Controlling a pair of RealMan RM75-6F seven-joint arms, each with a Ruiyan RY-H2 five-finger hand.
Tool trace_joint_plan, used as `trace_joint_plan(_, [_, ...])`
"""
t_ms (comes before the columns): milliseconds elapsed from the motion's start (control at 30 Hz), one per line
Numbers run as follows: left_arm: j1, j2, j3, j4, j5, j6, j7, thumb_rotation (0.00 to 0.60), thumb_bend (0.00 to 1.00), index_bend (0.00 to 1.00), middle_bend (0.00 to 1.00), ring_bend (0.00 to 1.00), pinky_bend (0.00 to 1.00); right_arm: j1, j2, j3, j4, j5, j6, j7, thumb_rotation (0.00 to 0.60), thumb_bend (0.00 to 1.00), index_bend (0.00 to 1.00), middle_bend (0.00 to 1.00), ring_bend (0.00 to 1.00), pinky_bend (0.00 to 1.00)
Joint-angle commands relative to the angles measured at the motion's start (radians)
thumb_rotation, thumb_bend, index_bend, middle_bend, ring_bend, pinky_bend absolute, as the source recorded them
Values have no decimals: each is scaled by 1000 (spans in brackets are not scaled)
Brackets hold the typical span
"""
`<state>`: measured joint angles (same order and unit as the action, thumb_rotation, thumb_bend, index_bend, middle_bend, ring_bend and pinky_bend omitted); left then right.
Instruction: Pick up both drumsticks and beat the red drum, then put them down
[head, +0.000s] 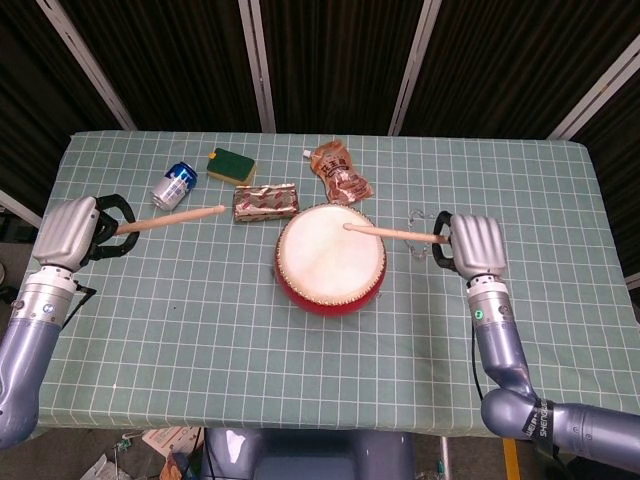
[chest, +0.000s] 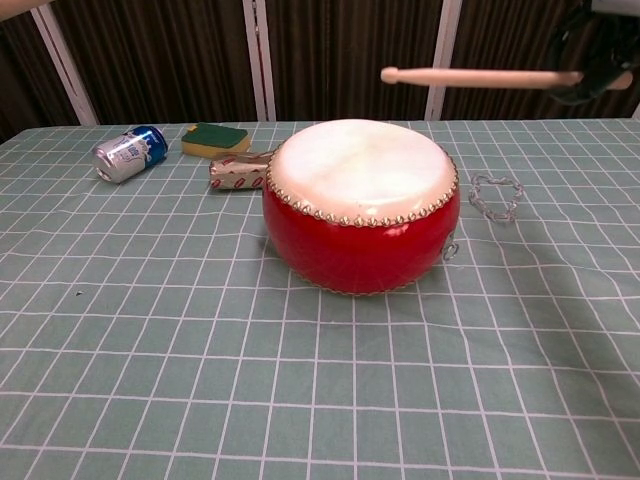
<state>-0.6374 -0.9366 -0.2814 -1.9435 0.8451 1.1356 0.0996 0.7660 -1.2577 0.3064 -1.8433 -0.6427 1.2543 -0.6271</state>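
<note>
Head view, mid-beat: my right robot hand (head: 478, 243) grips a pale wooden drumstick (head: 392, 233) by its butt end, the shaft lying almost level and pointing left, its rounded tip over the white skin of the red drum (head: 331, 258). From the chest view that stick (chest: 480, 77) hangs clear above the drumhead, not touching it, so the stroke I judge to be next is a short downward one, straight onto the skin below the tip.

My left robot hand (head: 68, 232) is closed around the second drumstick (head: 172, 217), whose long axis runs right and slightly up toward the drum; its tip stops near the foil packet (head: 265, 201) and well short of the rim (the right side is plainly the nearer one to strike).

The drum sits near the middle of the bench (head: 200, 330), a squat round body with glossy red sides, a smooth off-white head and a ring of metal studs (chest: 360, 217) under the rim. The bench wears a green cloth gridded in white.
</note>
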Motion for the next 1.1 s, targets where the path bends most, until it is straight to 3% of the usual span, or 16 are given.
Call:
trace_joint_plan(33, [5,7,-1,-7,7,-3,-4,600,532,805,1000,1000,1000,41,-99,-135,120,-15,-10,-183,600,658,940,1000,1000,1000])
trace_joint_plan(133, [9,13,-1,-8,9,-10,-9,600,531,805,1000,1000,1000,66,-150,-215,174,-51,20,-340,600,658,943,1000,1000,1000])
trace_joint_plan(233, [11,16,-1,-2,8,-21,-14,600,531,805,1000,1000,1000,82,-180,-233,180,-45,60,-442,600,658,945,1000,1000,1000])
trace_joint_plan(467, [19,23,-6,0,12,-24,-25,600,532,804,1000,1000,1000,70,-147,-116,113,-50,142,-361,600,658,944,1000,1000,1000])
trace_joint_plan(767, [13,16,-4,-21,27,-19,11,600,532,804,1000,1000,1000,-14,16,22,-17,-35,175,-146,600,658,944,1000,1000,1000])
trace_joint_plan(1100, [-106,-103,-25,18,-55,-21,185,600,532,804,1000,1000,1000,-82,95,30,-20,-43,129,-21,600,658,944,1000,1000,1000])
